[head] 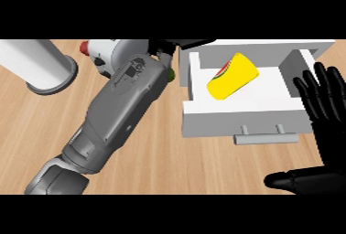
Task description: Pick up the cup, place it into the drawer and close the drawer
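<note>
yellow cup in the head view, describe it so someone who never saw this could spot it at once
Find the white drawer standing open on the wooden counter, right of the grey left forearm. The yellow cup lies tilted on its side inside it. It is the only bright yellow thing, with a red and green patch on its side.

You look steeply down on a kitchen counter of pale wood, its grain running up and down the view in warm tan streaks. At the upper left stands a white cylinder with a grey rim, upright on the wood and throwing a soft shadow to its lower side. Just right of it, near the top edge, sits a white and grey object with a red knob, partly hidden. Light falls evenly over the counter, with gentle shadows. No wall, floor or window shows.
</note>
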Action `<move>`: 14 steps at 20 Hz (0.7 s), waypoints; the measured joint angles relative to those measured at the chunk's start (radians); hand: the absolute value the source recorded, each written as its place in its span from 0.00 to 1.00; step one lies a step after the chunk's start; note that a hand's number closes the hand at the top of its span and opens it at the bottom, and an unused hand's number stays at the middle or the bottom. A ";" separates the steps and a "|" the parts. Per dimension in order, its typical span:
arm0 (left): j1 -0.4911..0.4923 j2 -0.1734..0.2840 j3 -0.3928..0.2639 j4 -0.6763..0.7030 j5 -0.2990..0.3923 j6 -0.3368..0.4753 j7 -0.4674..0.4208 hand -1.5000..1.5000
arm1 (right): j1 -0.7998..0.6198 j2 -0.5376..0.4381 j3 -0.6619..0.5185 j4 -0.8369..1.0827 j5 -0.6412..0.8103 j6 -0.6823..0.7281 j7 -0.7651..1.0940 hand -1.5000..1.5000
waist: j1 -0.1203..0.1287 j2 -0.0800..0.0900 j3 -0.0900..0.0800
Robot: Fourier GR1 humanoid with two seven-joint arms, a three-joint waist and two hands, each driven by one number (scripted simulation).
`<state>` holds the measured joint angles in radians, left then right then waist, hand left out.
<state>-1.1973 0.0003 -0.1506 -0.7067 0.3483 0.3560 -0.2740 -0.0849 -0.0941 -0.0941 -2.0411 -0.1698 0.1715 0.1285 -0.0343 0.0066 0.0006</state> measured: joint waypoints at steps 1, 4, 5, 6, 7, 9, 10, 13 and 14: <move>-0.004 0.000 -0.028 0.021 0.024 0.012 -0.013 1.00 | -0.005 -0.001 0.000 0.007 -0.001 0.002 0.000 0.00 | -0.005 0.001 0.000; -0.031 0.000 -0.083 0.087 0.085 0.033 -0.038 1.00 | -0.010 -0.004 0.005 0.022 0.002 0.010 -0.006 0.00 | -0.015 0.003 0.000; -0.036 0.000 -0.103 0.104 0.104 0.035 -0.041 1.00 | -0.017 -0.005 0.004 0.024 0.002 0.008 -0.004 0.00 | -0.016 0.003 0.000; -0.042 0.000 -0.121 0.126 0.116 0.037 -0.052 1.00 | -0.013 -0.003 0.008 0.019 0.005 0.008 -0.005 0.00 | -0.019 0.004 0.000; -0.043 0.000 -0.140 0.146 0.129 0.036 -0.062 1.00 | -0.015 -0.002 0.009 0.013 0.002 0.007 0.002 0.00 | -0.022 0.004 0.000; -0.057 0.000 -0.183 0.173 0.156 0.045 -0.069 1.00 | -0.033 -0.007 0.003 0.030 -0.006 0.010 0.002 0.00 | -0.027 0.006 0.000; -0.060 0.000 -0.197 0.192 0.162 0.046 -0.076 1.00 | -0.025 -0.008 0.003 0.023 -0.009 0.012 0.002 0.00 | -0.028 0.006 0.000; -0.080 0.000 -0.239 0.241 0.189 0.048 -0.089 1.00 | -0.033 -0.005 0.006 0.027 -0.008 0.014 -0.004 0.00 | -0.040 0.010 0.001; -0.078 0.000 -0.262 0.242 0.202 0.055 -0.093 1.00 | -0.039 -0.008 0.006 0.030 -0.011 0.015 0.001 0.00 | -0.043 0.010 0.001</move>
<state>-1.2750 0.0000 -0.4128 -0.4650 0.5504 0.4114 -0.3672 -0.1243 -0.1022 -0.0881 -2.0116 -0.1804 0.1866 0.1293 -0.0773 0.0166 0.0012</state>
